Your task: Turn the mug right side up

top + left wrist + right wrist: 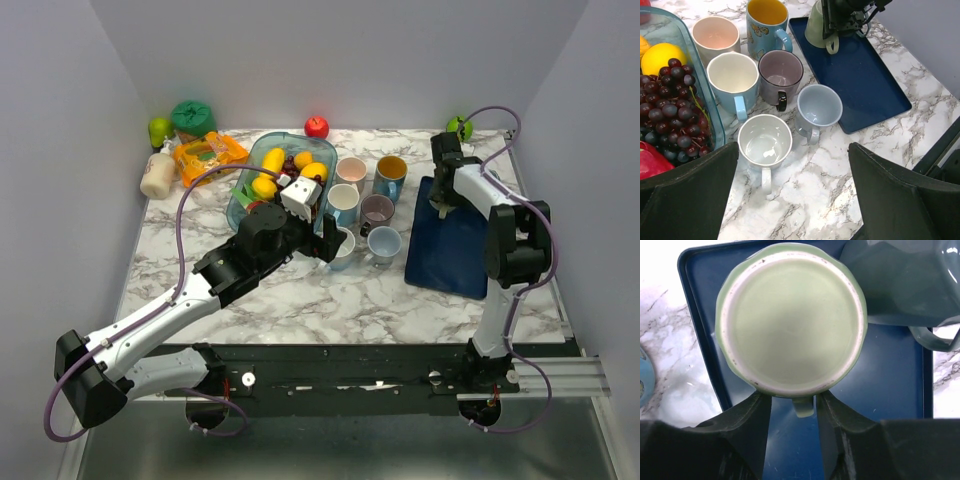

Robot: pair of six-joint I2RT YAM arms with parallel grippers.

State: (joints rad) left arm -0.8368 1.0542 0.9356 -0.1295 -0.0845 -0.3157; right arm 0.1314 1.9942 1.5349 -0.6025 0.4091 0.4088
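Your right pincer (pixel 793 400), jaws partly open, straddled the handle (pixel 803 408) of the upside-down mug (pixel 790 320) directly beneath it.

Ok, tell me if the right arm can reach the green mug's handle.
Probably yes: the right gripper sits over the upside-down green mug, its open jaws either side of the handle, nothing blocking.

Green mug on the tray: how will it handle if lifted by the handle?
Green mug looks like glazed ceramic: likely rigid, slippery, and breakable if dropped. Held only by its small handle, it may swing between the fingers.
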